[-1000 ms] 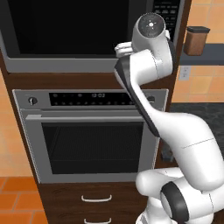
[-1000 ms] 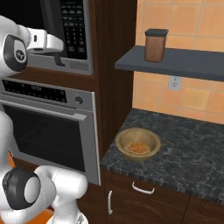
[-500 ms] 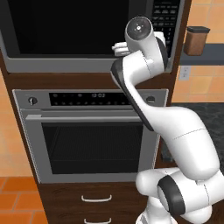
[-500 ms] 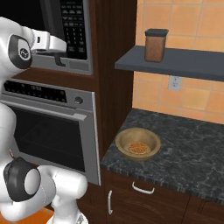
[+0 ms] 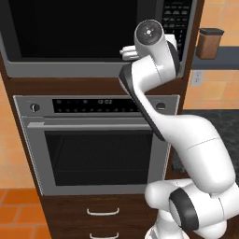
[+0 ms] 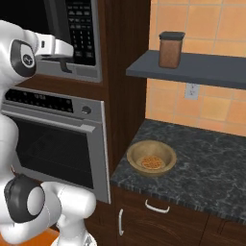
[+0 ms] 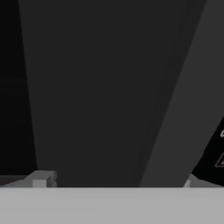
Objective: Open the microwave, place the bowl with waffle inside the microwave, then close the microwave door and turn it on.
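Facing shut microwave door (image 5: pixel 70 32), rigid hinged glass panel, likely needs firm pull at right edge beside keypad; fingers (image 7: pixel 41 179) spread wide against it, nothing held; bowl (image 6: pixel 151 157) with waffle (image 6: pixel 152 162) on worktop (image 6: pixel 211 168), light, rigid, graspable by rim

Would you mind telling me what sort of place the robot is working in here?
A home-style kitchen, rendered rather than real. A built-in microwave sits above a silver wall oven, set in dark wood cabinets. Beside them runs a dark stone counter holding a wooden bowl, backed by orange tiles.
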